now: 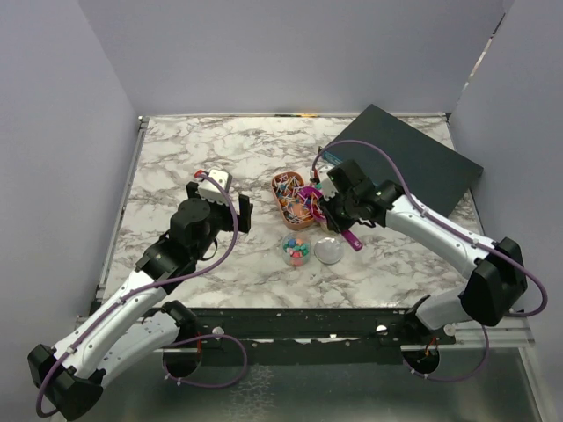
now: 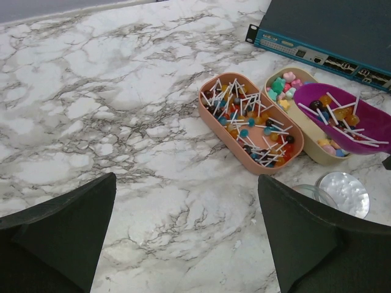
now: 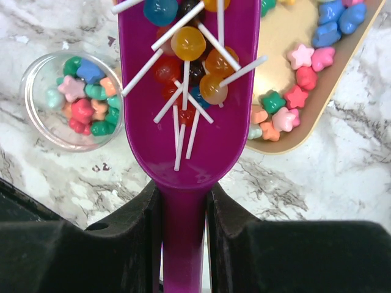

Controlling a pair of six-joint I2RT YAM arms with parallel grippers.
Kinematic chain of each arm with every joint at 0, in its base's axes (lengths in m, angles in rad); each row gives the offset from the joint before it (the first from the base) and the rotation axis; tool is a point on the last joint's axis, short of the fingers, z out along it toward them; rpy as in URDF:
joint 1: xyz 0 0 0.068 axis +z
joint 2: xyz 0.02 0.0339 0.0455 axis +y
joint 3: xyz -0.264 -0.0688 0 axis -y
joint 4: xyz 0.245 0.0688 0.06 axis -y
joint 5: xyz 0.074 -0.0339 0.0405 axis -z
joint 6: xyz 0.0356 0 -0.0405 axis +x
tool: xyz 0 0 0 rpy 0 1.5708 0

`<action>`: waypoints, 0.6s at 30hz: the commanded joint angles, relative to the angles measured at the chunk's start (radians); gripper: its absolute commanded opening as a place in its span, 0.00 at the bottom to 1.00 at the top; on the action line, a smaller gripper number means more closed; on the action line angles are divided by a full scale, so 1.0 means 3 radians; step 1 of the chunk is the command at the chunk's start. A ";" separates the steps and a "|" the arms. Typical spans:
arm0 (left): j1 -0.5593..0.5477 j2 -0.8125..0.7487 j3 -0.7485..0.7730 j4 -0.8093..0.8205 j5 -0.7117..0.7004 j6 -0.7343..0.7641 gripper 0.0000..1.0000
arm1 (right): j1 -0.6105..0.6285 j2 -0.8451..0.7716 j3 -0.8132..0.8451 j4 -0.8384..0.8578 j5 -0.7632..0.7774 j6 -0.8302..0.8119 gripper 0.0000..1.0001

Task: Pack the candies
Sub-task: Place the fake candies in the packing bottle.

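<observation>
The candies are small star-shaped sweets; some lie in a beige tray [image 3: 305,131], others fill a small clear cup [image 3: 79,97] [image 1: 296,250]. My right gripper [image 3: 183,195] [image 1: 330,211] is shut on the handle of a purple scoop [image 3: 201,140] [image 2: 357,119]. The scoop hangs over the trays and holds ball lollipops [image 3: 188,44] on white sticks. A pink tray [image 2: 215,119] next to the beige tray [image 2: 317,152] holds more lollipops. My left gripper [image 2: 186,232] [image 1: 239,213] stands open over bare marble, left of the trays, with nothing between its fingers.
A round clear lid [image 1: 329,251] [image 2: 345,192] lies to the right of the cup. A dark flat network box [image 1: 413,158] [image 2: 330,30] sits at the back right, behind the trays. Purple walls close in the marble table [image 1: 193,149] on three sides.
</observation>
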 commanded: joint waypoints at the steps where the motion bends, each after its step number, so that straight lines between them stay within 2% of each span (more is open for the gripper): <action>1: -0.0011 -0.0055 -0.0039 -0.0020 -0.0096 0.0020 0.99 | 0.0010 -0.0248 -0.0033 -0.0121 -0.0274 -0.0439 0.01; 11: -0.0015 -0.0112 -0.0044 -0.0023 -0.0100 0.0013 0.99 | 0.0090 -0.0580 -0.0168 -0.0657 -0.0630 -0.1154 0.01; 18: -0.0014 -0.0158 -0.0043 -0.0025 -0.0096 0.0002 0.99 | 0.0282 -0.0565 -0.0151 -0.0909 -0.0471 -0.1390 0.01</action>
